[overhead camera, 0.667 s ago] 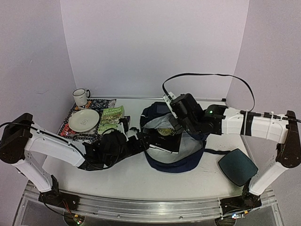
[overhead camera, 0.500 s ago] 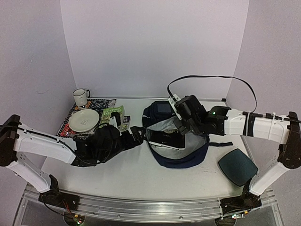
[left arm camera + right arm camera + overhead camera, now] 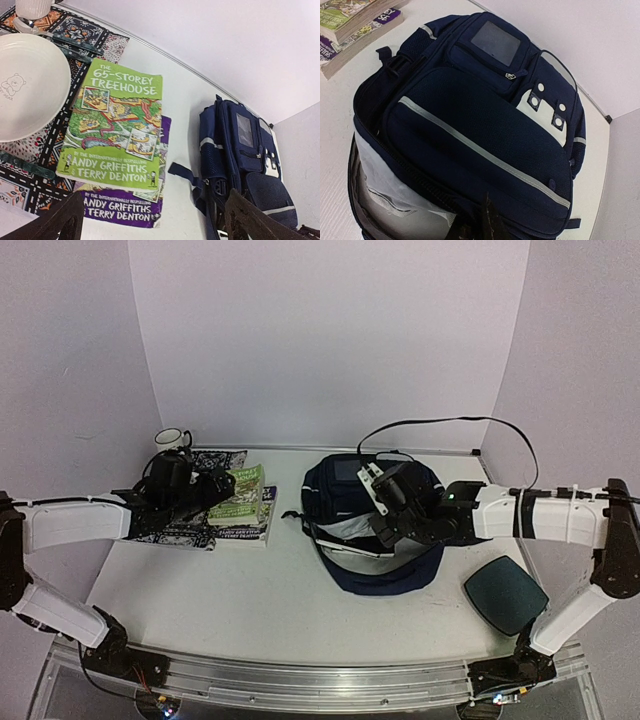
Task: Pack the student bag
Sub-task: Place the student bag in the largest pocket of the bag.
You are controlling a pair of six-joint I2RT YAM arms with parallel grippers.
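**Left arm back over the books, bag open at mid-table**

The student bag (image 3: 340,490) (image 3: 240,150) (image 3: 485,125) lies just right of the table's middle, its mouth gaping toward the near edge and showing pale lining. Half a second ago the left gripper (image 3: 212,486) (image 3: 155,225) was at that mouth. It now hangs over the green book (image 3: 240,495) (image 3: 117,125), spread wide and empty. The right gripper (image 3: 385,525) (image 3: 489,220) has sunk lower onto the bag's rim.

The table (image 3: 270,610) is white and the walls are pale lilac. A patterned mat (image 3: 190,535) carries a mug (image 3: 172,440) and a plate (image 3: 25,90). A dark pouch (image 3: 505,592) sits near the right arm's base.

From above, the left arm hides the plate. The right fingertips merge with the navy cloth, so their grip cannot be told.
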